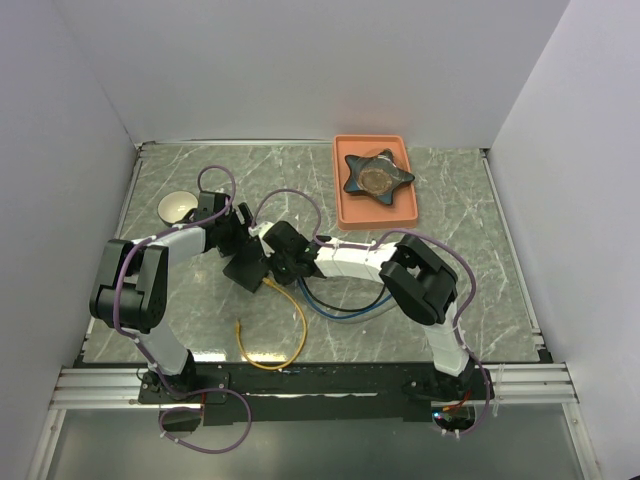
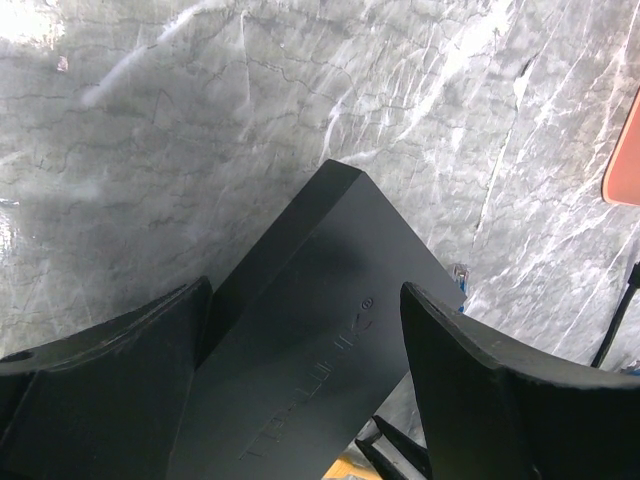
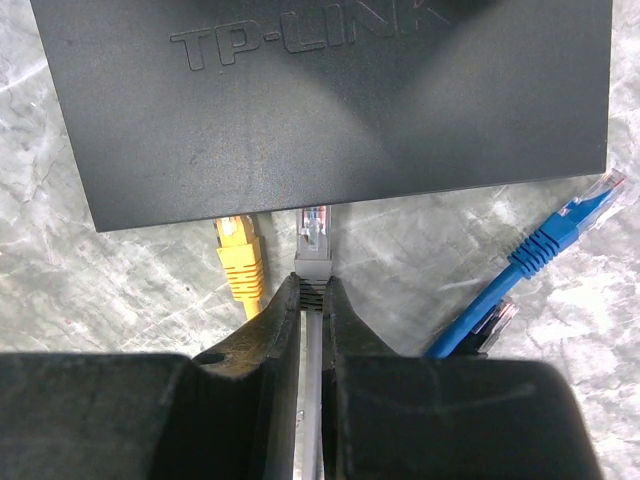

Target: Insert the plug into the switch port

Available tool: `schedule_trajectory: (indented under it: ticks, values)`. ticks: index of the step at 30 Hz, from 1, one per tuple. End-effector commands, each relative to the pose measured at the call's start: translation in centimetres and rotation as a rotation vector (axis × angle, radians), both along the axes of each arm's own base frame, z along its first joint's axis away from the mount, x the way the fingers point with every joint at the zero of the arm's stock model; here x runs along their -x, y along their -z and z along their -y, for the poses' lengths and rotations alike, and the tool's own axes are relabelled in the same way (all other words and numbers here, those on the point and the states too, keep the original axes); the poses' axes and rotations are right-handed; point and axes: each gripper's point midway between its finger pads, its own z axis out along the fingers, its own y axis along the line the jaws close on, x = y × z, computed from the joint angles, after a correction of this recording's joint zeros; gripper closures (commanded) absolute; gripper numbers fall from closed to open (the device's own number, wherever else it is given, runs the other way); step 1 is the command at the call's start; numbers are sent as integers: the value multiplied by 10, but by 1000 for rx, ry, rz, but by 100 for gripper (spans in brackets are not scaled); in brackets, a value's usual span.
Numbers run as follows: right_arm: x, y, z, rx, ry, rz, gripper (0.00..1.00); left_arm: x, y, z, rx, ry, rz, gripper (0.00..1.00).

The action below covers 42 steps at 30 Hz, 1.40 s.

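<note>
Tabletop [image 1: 470,300]: right tool [image 3: 312,285] low around plug [image 3: 314,235]

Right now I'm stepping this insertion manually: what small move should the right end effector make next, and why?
Probably ease the right end effector forward: it is shut on the grey plug, whose clear tip shows at the TP-Link switch edge, while the left end effector straddles the switch.

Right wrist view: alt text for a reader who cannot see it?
The right hand, shut on a grey clear-tipped plug, holds it at the edge of a flat black TP-LINK box. A yellow plug meets that edge alongside; a blue plug lies loose on the marbled tabletop.
</note>
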Motion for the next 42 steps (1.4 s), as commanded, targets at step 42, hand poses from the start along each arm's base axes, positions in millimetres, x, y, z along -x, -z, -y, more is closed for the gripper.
schedule_trajectory:
  ticks: [42]
  values:
    - [-31, -77, -42, -186, 6, 207, 100, 20, 5, 25, 34, 114, -55, 23]
